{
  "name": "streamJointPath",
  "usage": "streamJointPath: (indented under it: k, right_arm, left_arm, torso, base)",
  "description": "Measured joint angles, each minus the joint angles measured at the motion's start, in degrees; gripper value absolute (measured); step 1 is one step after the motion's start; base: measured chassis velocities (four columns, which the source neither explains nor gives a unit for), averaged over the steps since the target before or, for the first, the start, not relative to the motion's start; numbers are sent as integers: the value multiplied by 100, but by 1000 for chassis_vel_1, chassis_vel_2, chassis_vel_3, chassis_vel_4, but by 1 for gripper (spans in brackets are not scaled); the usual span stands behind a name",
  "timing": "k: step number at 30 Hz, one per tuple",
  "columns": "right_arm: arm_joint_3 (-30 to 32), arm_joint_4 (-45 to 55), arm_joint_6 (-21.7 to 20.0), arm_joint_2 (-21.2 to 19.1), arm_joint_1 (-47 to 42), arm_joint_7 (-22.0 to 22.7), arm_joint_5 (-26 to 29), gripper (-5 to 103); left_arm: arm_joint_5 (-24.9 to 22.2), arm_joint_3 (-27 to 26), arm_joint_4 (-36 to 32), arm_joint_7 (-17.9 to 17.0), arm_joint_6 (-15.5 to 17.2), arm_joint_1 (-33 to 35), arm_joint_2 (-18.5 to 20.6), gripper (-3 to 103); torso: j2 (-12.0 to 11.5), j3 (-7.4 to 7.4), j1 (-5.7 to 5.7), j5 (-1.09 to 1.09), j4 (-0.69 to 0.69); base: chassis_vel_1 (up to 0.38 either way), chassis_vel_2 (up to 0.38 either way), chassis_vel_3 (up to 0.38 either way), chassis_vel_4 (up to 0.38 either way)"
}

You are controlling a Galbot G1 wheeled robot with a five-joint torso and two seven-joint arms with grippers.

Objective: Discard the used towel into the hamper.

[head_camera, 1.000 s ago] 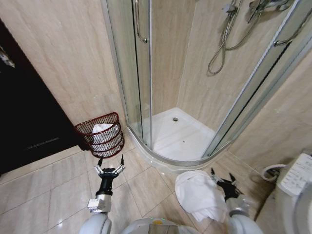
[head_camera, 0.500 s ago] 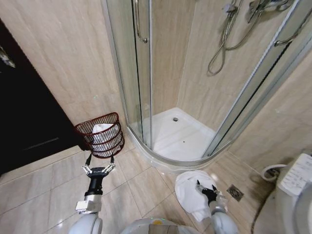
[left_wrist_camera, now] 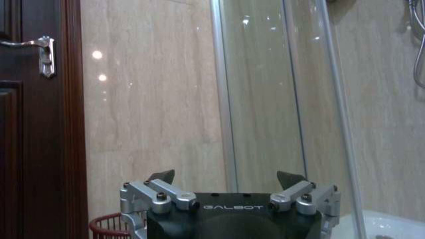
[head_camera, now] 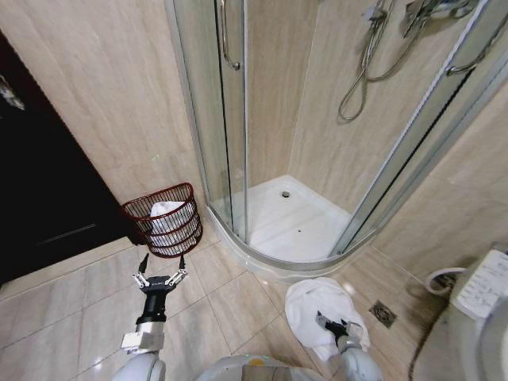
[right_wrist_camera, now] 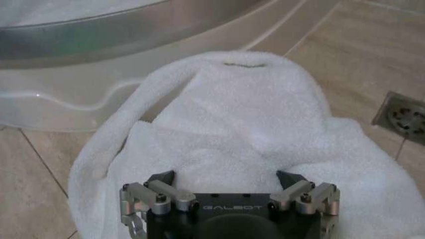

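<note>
A white used towel (head_camera: 317, 305) lies crumpled on the floor tiles just outside the shower tray; it is also close up in the right wrist view (right_wrist_camera: 232, 134). My right gripper (head_camera: 332, 325) hovers open directly over the towel's near part, its fingertips (right_wrist_camera: 289, 178) just above the cloth with nothing between them. The hamper (head_camera: 165, 220), a dark red wire basket with white cloth inside, stands against the wall left of the shower; its rim (left_wrist_camera: 106, 227) peeks into the left wrist view. My left gripper (head_camera: 161, 264) is open, held level well above the floor on the near side of the hamper.
The curved shower enclosure (head_camera: 238, 119) with its raised white tray (head_camera: 294, 218) stands between hamper and towel. A floor drain (head_camera: 382, 313) is right of the towel, a toilet (head_camera: 484, 298) at far right, and a dark wooden door (head_camera: 32, 175) on the left.
My right gripper has moved left from beside the towel and sunk over it. The left gripper has shifted left, nearer the hamper's front.
</note>
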Motion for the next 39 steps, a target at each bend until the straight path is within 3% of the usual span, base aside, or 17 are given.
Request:
streamJointPath:
  k: [21, 39]
  right_arm:
    - [49, -685, 541, -16, 395, -86, -9, 100]
    - [68, -818, 656, -87, 459, 16, 35, 100]
  left_arm:
    - [3, -21, 97, 87, -133, 98, 17, 100]
    - [81, -60, 78, 98, -110, 103, -5, 100]
  torso:
    - [-9, -7, -2, 0, 0]
    - [-392, -257, -132, 0, 1]
  base:
    - [0, 0, 0, 0]
    - [0, 0, 0, 0]
